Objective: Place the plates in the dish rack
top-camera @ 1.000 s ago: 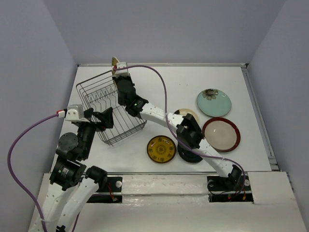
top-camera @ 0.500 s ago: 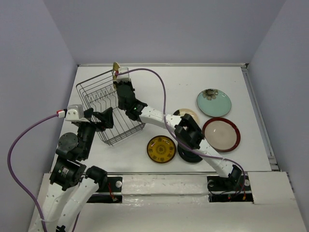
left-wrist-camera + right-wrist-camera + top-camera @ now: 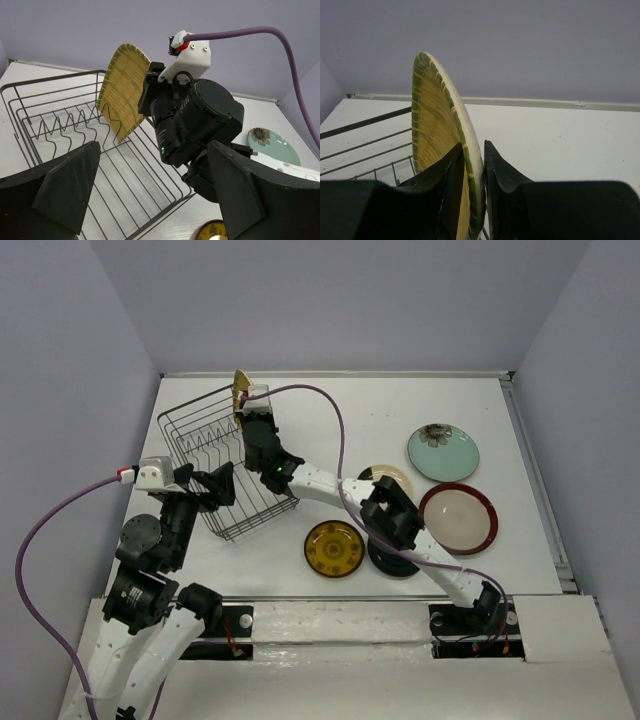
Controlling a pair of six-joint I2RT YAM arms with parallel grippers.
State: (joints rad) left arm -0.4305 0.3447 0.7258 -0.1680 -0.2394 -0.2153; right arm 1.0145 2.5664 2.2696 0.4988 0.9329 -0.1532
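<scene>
over the last second my right tool (image 3: 472, 150), now opening around the upright yellow plate (image 3: 432, 120), has drawn it in over the rack (image 3: 200, 445) below, so slotting looks close; my left tool (image 3: 215, 485) waits open, rack right ahead.

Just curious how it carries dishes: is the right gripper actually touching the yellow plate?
Touching. The right wrist view shows the right gripper opening around the yellow plate's rim, the left finger still against it, with a slim gap beside the right one.
</scene>
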